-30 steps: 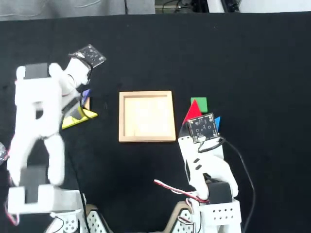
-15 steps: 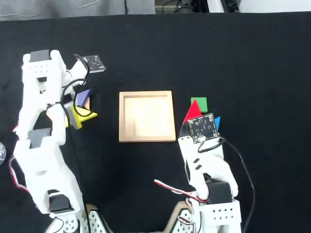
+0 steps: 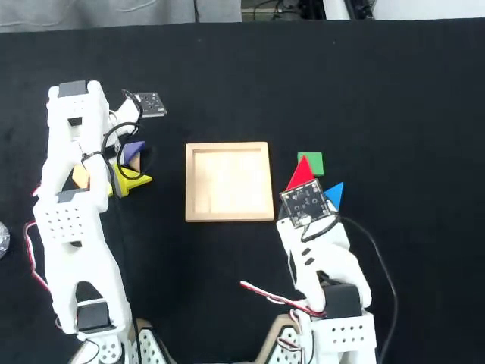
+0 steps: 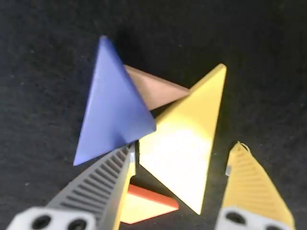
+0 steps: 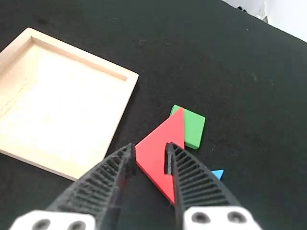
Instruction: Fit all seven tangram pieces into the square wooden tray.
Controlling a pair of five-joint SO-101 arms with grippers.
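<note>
The square wooden tray (image 3: 229, 145) lies empty at the table's middle, with none of the seven pieces fitted yet. At its 9 o'clock sits a loose heap: a large yellow triangle (image 4: 189, 127), a purple triangle (image 4: 112, 120) lapping over a brown triangle (image 4: 156, 90), and a small orange piece (image 4: 144, 205) beside them. The left gripper (image 4: 184, 148) hangs over the heap, jaws spread wide either side of the yellow triangle, holding nothing. At the tray's 3 o'clock a red triangle (image 5: 158, 136) touches a green square (image 5: 194, 127), with a blue triangle (image 5: 218, 173) just beside. The right gripper (image 5: 148, 147) hovers at the red triangle's corner, jaws a little apart, nothing clasped. I judge the left pick goes best if the jaws close on the yellow triangle's edges alone, clear of the purple tip touching it. Black cloth (image 3: 394, 91) covers the table, and cables trail beyond its 12 o'clock edge.
</note>
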